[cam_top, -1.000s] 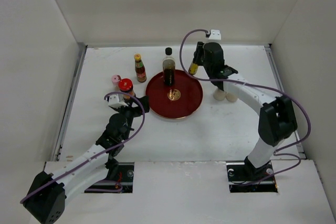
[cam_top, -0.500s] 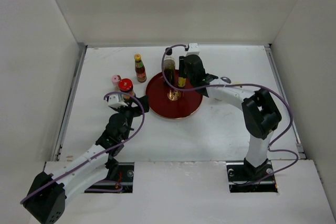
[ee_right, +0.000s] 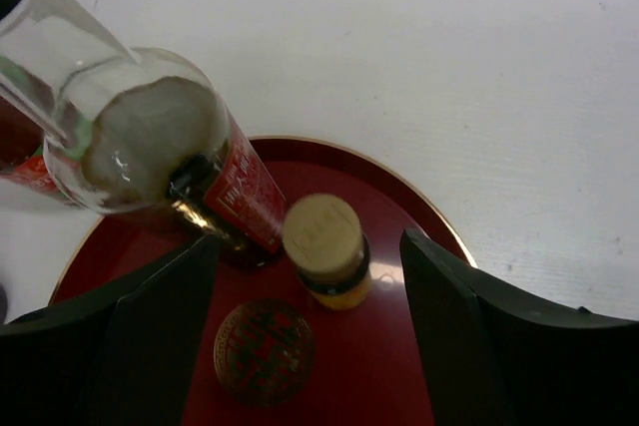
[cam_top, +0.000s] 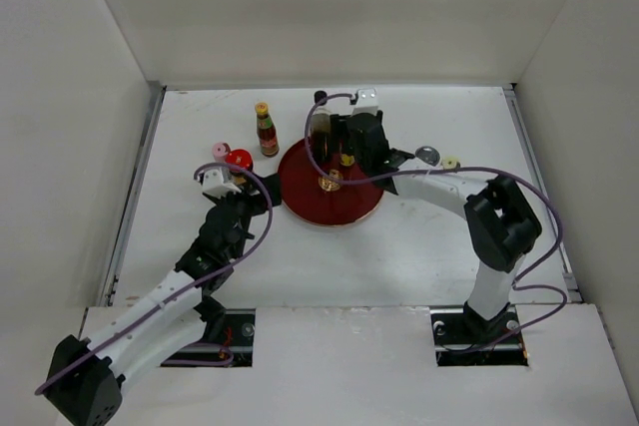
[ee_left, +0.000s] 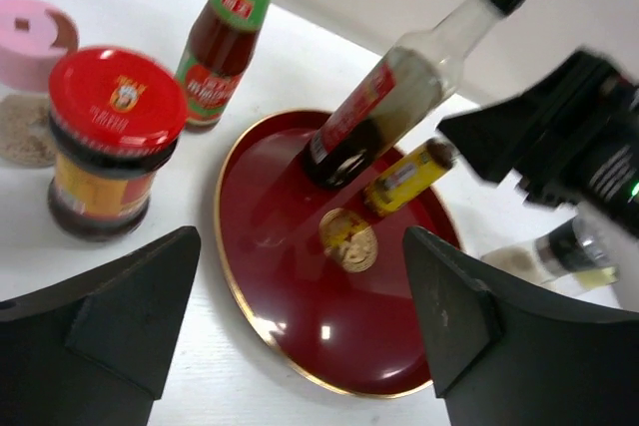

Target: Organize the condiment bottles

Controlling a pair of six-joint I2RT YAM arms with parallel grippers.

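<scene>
Right gripper point(ee_right: 306, 244) open around the amber bottle point(ee_left: 407, 175) on the tray point(cam_top: 334, 211).
Its 2 fingers stand clear on either side of the bottle, which sits upright near the tray's middle, just right of the tall bottle point(ee_left: 399, 87). Left gripper point(ee_left: 300, 236) hangs open and empty at the tray's left, near the jar point(ee_left: 115, 142), pink shaker point(ee_left: 30, 67) and sauce bottle point(ee_left: 225, 37). The amber bottle looks light, stiff and smooth, likely glass, and tippy. A grip belongs squarely on its body below the cap, minding the tall neighbour.
</scene>
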